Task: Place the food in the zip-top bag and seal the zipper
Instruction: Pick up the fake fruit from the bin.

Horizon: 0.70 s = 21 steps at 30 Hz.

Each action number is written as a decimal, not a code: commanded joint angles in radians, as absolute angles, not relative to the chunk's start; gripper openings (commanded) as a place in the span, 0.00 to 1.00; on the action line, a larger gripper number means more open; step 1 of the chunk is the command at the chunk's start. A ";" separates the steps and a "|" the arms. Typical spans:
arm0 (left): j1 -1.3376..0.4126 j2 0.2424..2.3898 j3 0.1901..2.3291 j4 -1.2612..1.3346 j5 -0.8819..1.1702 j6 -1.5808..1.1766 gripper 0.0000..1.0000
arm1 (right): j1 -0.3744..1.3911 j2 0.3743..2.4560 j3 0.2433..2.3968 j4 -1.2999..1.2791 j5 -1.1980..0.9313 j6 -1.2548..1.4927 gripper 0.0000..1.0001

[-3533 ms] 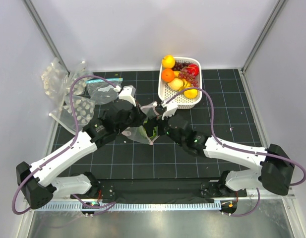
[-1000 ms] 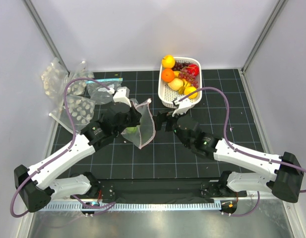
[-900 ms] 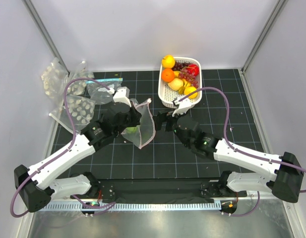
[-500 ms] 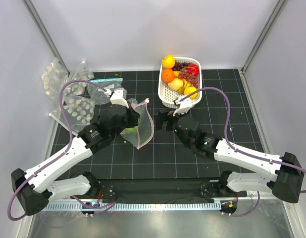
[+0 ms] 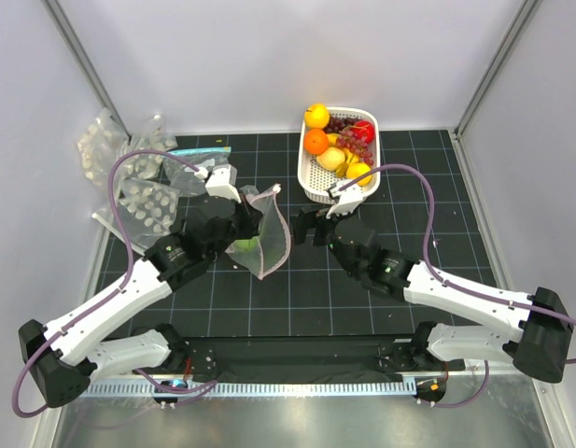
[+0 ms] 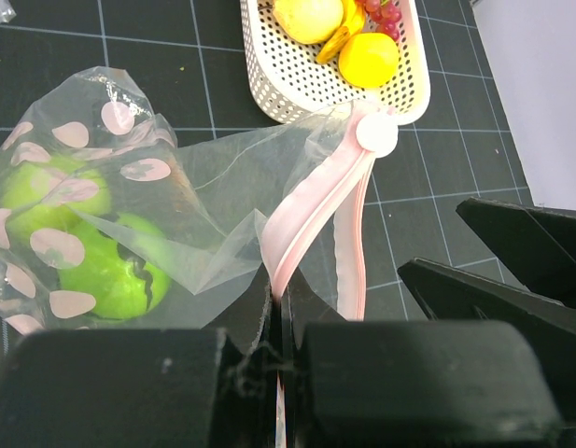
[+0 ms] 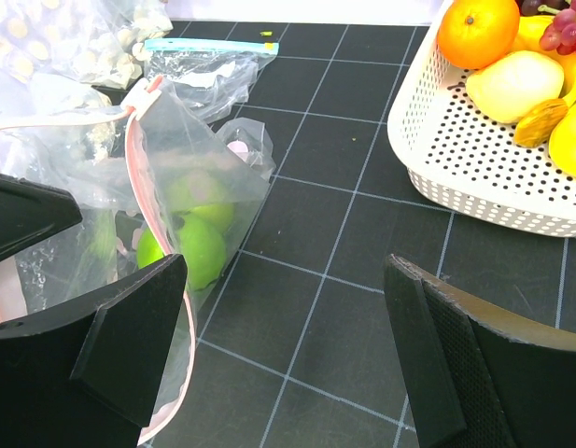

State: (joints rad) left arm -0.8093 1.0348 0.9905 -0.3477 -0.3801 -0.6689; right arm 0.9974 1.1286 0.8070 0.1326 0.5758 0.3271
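Observation:
The dotted clear zip-top bag hangs mid-table with green fruit inside. It also shows in the right wrist view. My left gripper is shut on the pinkish zipper strip at the bag's mouth and holds it up; the white slider sits at the strip's far end. My right gripper is open and empty, just right of the bag, above bare mat.
A white basket of oranges, grapes, lemons and a red fruit stands at the back, right of centre. Spare dotted bags and a flat bag with a teal strip lie at the back left.
My right gripper has risen and drawn back to the right, open. My left gripper still holds the bag up by its zipper strip and has shifted it slightly left.

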 commanded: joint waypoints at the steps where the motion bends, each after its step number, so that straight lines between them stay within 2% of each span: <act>1: -0.804 1.025 0.985 -0.288 -0.409 -0.661 0.00 | 1.000 1.092 0.804 0.152 0.606 0.322 0.93; 21: -0.804 1.020 0.977 -0.291 -0.434 -0.676 0.00 | 0.974 1.086 0.808 0.131 0.609 0.319 0.91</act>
